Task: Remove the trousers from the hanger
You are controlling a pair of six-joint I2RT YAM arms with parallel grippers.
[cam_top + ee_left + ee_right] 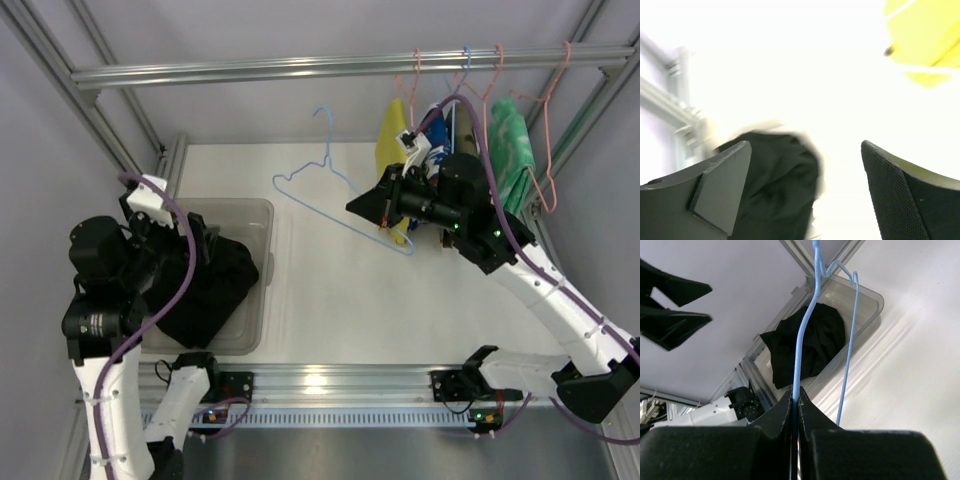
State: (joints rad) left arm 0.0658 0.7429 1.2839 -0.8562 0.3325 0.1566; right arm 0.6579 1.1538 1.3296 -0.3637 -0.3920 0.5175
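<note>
Logging left to right: left gripper (207,243) hovers over the clear bin (255,215), fingers spread apart. Black trousers (205,295) lie bunched inside that bin. Right gripper (796,397) is clamped tight on the blue wire hanger (802,340), over the table (330,320). Behind the right arm I see yellow trousers (392,135) hanging from the rail (300,68), beside other garments.

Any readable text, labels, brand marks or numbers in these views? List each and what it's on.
None readable in any view.
Black trousers, blue hanger, clear bin: no print shows.
Small boards at the arm bases: too small to read.
</note>
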